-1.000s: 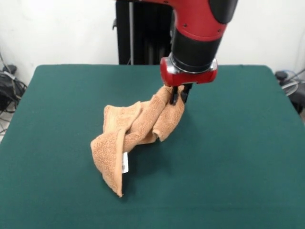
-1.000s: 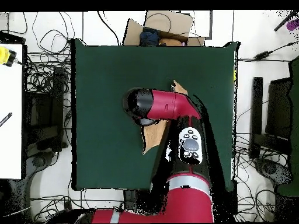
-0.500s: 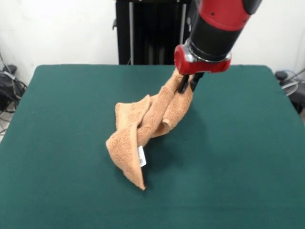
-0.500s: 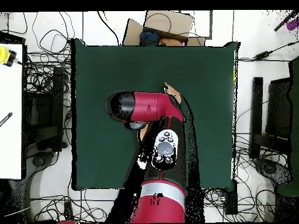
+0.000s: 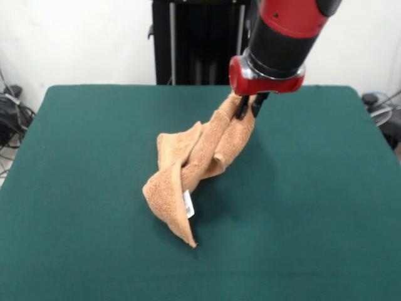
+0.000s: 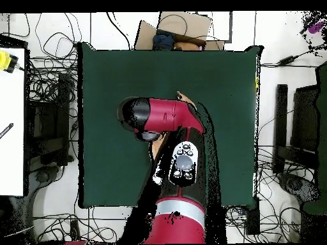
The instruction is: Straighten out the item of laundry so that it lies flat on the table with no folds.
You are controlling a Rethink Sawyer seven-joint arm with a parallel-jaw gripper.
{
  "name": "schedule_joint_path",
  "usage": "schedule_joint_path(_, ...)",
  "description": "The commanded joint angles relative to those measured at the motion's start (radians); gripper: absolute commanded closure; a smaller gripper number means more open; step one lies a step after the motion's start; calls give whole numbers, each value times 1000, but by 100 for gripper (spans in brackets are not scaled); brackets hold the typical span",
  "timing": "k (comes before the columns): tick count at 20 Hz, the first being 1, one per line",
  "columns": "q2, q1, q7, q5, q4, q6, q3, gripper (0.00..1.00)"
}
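- Towel (image 5: 197,160): orange-tan terry, looped nap, twisted into a rope-like bundle with several folds; small white tag (image 5: 188,204) at its lower edge.
- Position: desk centre, top corner lifted toward 1 o'clock, lower tip resting at 6 o'clock.
- Pincer (image 5: 248,108): black fingers closed on the towel's raised corner.
- Desk (image 5: 326,207): dark green, felt-like, rectangular.
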State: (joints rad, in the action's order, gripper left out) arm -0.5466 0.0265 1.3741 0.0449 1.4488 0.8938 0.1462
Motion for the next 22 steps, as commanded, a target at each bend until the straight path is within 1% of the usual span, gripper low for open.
schedule_joint_path(1, -11, 30, 240, -56, 45, -3, -30, 100)
schedule_joint_path(6, -16, 19, 250, -59, 34, 17, -15, 100)
schedule_joint_path(8, -6, 11, 255, -57, 0, 47, -11, 100)
schedule_joint_path(13, 32, -7, 264, -46, -132, 179, -3, 100)
schedule_joint_path(16, 59, -16, 277, -41, -221, 281, 2, 100)
schedule_joint_path(19, 92, -17, 283, -32, -325, 388, 2, 100)
schedule_joint_path(22, 116, -11, 279, -26, -405, 466, -4, 100)
